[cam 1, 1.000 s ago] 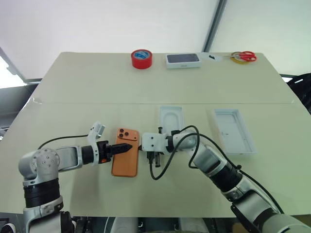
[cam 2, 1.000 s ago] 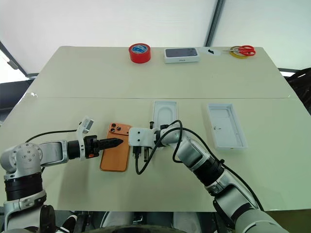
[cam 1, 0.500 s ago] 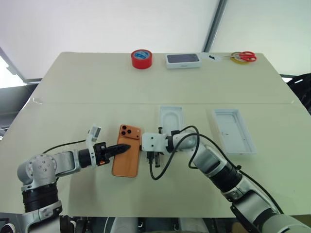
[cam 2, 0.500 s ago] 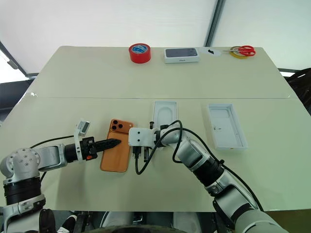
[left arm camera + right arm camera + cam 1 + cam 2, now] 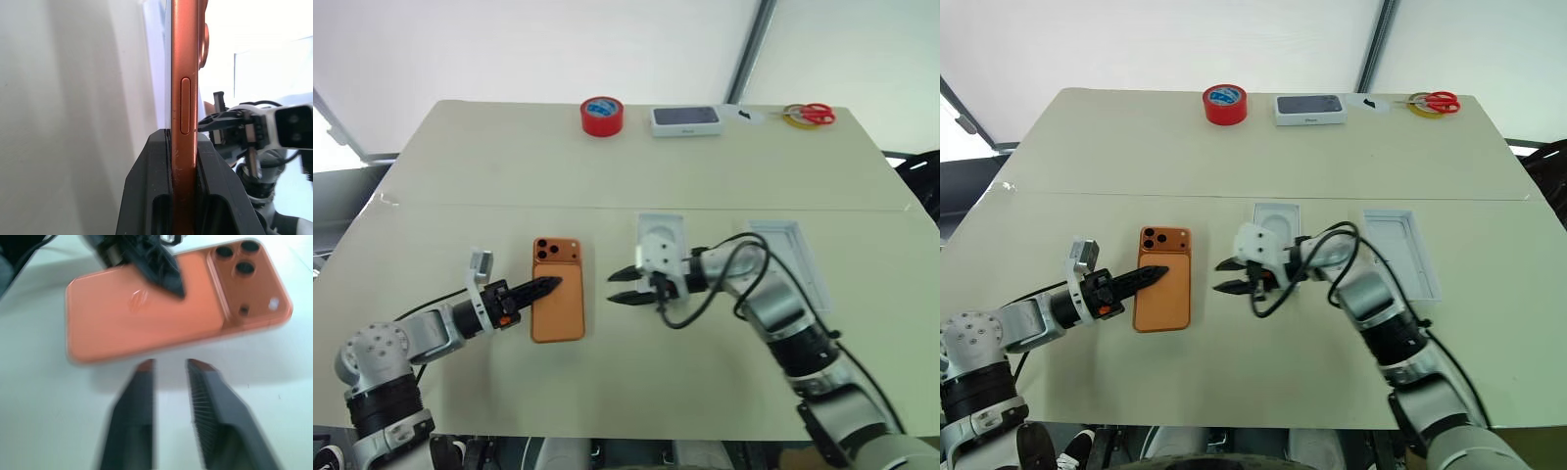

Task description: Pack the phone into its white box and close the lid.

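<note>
**Left gripper holds the orange phone by its edge**

The phone (image 5: 557, 302) is held up off the table (image 5: 509, 176), back side up, with its 3 dark lenses at the far end. The left gripper (image 5: 546, 286) reaches in from the left side, and its 2 black fingers (image 5: 146, 196) are pressed shut on the phone's long edge. The right gripper (image 5: 619, 287) is just beside the phone on the other side, not touching it. Its 2 fingers (image 5: 132, 406) point at the phone and stand a little apart, with nothing between them.

The white box (image 5: 673, 223) sits just past the right gripper, partly hidden by it. The lid (image 5: 806, 257) lies open side up, farther to the right. At the far edge of the table are a red tape roll (image 5: 601, 116), a closed phone box (image 5: 686, 119) and red scissors (image 5: 813, 113).
</note>
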Robot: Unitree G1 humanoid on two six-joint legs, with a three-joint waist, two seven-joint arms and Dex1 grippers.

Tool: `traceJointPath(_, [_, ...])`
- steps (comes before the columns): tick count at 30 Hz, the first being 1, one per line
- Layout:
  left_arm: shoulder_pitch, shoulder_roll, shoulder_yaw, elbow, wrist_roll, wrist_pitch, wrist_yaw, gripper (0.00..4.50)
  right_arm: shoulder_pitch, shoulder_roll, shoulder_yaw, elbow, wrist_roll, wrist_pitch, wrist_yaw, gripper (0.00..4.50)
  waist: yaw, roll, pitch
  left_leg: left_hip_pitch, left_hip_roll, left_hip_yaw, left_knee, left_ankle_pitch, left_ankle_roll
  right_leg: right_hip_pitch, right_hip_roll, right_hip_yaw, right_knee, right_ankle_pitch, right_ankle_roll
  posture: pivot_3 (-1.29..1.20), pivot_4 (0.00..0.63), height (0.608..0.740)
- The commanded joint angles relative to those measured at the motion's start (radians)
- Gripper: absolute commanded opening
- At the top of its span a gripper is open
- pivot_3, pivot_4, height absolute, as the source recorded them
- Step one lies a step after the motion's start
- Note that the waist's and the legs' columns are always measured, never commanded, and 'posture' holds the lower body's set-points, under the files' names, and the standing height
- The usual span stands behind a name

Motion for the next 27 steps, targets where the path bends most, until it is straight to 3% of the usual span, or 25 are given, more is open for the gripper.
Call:
traceJointPath(1, [-0.014,-0.015,0.038,-0.023,-0.078,-0.028,0.012,0.0,0.036,-0.083,-0.037,-0.03,-0.009,-0.107,0.02,2.31,-0.001,0.0,0.0,0.0,0.0,0.0,0.0,0.0,0.0,0.0,0.0,0.0,0.0,0.0,0.0,0.0,0.15,0.73])
traceJointPath(5, [-0.021,-0.026,0.026,-0.019,-0.11,-0.036,0.044,0.0,0.084,-0.159,-0.034,-0.014,-0.049,-0.218,0.01,2.31,-0.002,-0.001,0.001,0.0,0.0,0.0,-0.004,0.001,-0.002,-0.001,0.0,0.0,0.0,0.0,0.0,0.0,0.15,0.73])
traceJointPath(16, [-0.03,-0.025,-0.036,-0.033,-0.14,-0.087,0.087,0.0,0.105,-0.18,-0.038,0.036,-0.085,-0.271,-0.035,2.31,0.003,-0.002,0.001,0.0,0.0,0.0,-0.003,0.002,-0.003,-0.001,0.001,0.0,-0.001,0.0,0.0,0.0,0.15,0.73])
traceJointPath(19, [-0.03,-0.024,-0.041,-0.026,-0.152,-0.098,0.096,0.0,0.11,-0.185,-0.035,0.037,-0.086,-0.265,-0.032,1.45,0.002,-0.002,0.001,0.0,0.0,0.0,-0.004,0.002,-0.003,-0.001,0.001,0.0,-0.001,0.0,0.0,0.0,0.15,0.73])
traceJointPath(22, [-0.029,-0.02,-0.047,-0.024,-0.162,-0.104,0.102,0.0,0.112,-0.178,-0.04,0.036,-0.078,-0.27,-0.035,0.06,0.002,-0.002,0.001,0.0,0.0,0.0,-0.004,0.002,-0.003,-0.001,0.001,0.0,-0.001,0.0,0.0,0.0,0.15,0.73])
traceJointPath(27, [-0.022,-0.016,-0.051,-0.031,-0.182,-0.114,0.124,0.0,0.125,-0.182,-0.034,0.003,-0.06,-0.24,-0.021,0.06,0.002,-0.002,0.001,0.0,0.0,0.0,-0.003,0.002,-0.003,-0.001,0.001,0.0,-0.001,0.0,0.0,0.0,0.15,0.73])
